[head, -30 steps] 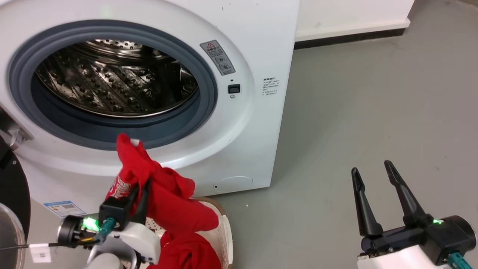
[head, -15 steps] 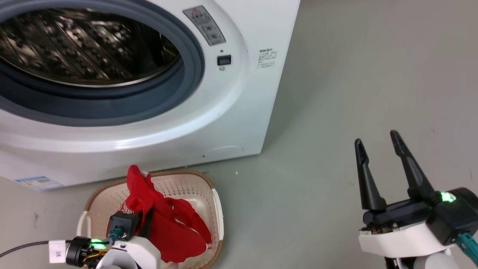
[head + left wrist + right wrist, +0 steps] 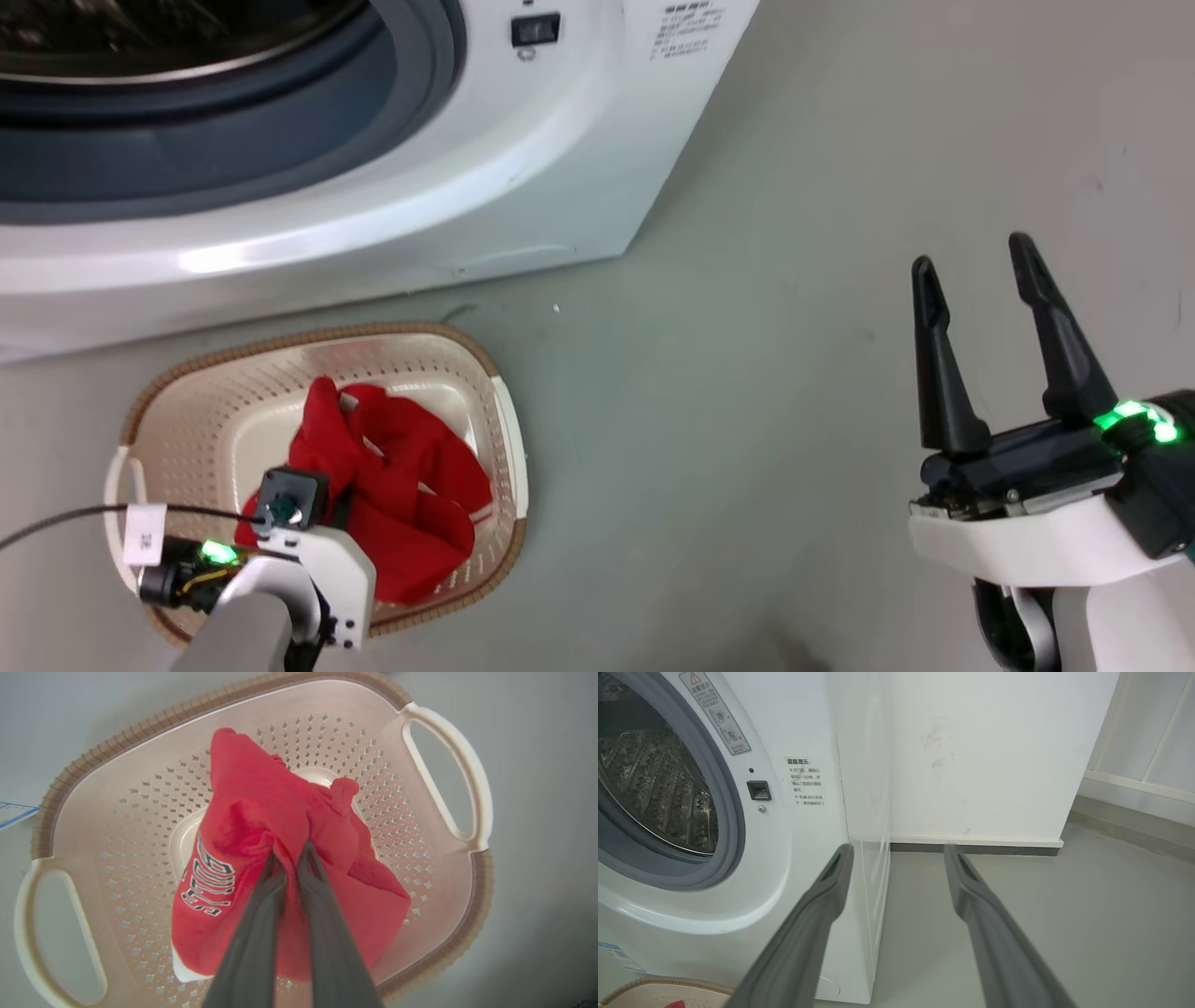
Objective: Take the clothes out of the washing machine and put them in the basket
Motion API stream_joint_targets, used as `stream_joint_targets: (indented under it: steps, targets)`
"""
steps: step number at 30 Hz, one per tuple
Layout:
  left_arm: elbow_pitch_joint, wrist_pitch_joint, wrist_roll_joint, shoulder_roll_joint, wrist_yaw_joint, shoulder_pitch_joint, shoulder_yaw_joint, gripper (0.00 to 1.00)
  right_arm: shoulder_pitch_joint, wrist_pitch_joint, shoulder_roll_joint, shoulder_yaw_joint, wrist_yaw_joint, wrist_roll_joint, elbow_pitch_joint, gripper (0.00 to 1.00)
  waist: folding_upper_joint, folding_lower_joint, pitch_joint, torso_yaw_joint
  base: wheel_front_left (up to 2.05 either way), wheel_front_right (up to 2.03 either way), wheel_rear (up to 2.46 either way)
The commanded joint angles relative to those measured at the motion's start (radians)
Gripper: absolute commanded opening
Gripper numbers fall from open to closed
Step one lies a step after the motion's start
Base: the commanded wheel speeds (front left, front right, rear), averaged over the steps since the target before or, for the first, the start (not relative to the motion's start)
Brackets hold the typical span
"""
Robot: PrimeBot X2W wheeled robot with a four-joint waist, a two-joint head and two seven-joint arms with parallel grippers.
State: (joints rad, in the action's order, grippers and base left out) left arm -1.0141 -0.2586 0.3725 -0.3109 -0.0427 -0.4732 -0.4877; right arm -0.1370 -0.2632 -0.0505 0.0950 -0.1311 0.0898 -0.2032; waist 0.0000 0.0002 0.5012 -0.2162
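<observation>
The red clothes (image 3: 401, 490) are down in the basket (image 3: 308, 334), bunched in a heap at the lower left of the head view. White lettering (image 3: 208, 877) shows on one fold in the left wrist view. I can't tell one garment from the other in that heap. The left end effector (image 3: 289, 855) is pinched narrow on a ridge of the red cloth, its fingers (image 3: 252, 933) nearly together with fabric between them. The basket sits on the grey floor (image 3: 794, 392), just in front of the washing machine (image 3: 420, 215) that runs across the top left. Over at the lower right, the right end effector (image 3: 971, 252) hangs wide, holding nothing, well apart from it all. Now the danger, as I read it: letting go comes next. If the cloth clings to those fingers on the lift, it rides up and out of the basket. That basket looks light, too, so a snag could drag or tip it.
</observation>
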Motion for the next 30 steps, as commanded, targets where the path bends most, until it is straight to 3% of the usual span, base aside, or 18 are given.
stream_joint_targets:
  steps: [1,12,21,22,23,30]
  targets:
    - [-0.026,-0.004,-0.008,-0.001,-0.004,-0.032,-0.004,0.0,-0.026,-0.002,0.001,-0.002,0.001,0.01,-0.007,1.0,0.0,-0.0002,0.069,-0.01,0.0,0.0,0.0]
    - [-0.208,0.018,-0.04,-0.022,-0.021,-0.204,-0.043,0.0,-0.09,-0.002,0.001,-0.017,0.001,0.033,-0.021,1.0,0.0,-0.0002,0.227,-0.027,0.0,0.0,0.0]
    - [-0.252,0.041,-0.052,-0.024,-0.018,-0.251,-0.069,0.0,-0.111,-0.002,0.001,-0.011,0.001,0.046,-0.022,1.0,0.0,-0.0002,0.261,-0.036,0.0,0.0,0.0]
    - [-0.255,0.042,-0.051,-0.023,-0.018,-0.252,-0.071,0.24,-0.112,-0.002,0.001,-0.013,0.001,0.047,-0.02,1.0,0.0,-0.0002,0.26,-0.035,0.0,0.0,0.0]
    - [-0.257,0.042,-0.052,-0.021,-0.016,-0.252,-0.074,0.98,-0.111,-0.002,0.001,-0.015,0.001,0.047,-0.018,1.0,0.0,-0.0002,0.255,-0.034,0.0,0.0,0.0]
    - [-0.265,0.029,-0.04,0.005,-0.019,-0.212,-0.084,1.0,-0.088,-0.002,0.001,-0.018,0.001,0.037,-0.002,1.0,0.0,-0.0002,0.183,-0.016,0.0,0.0,0.0]
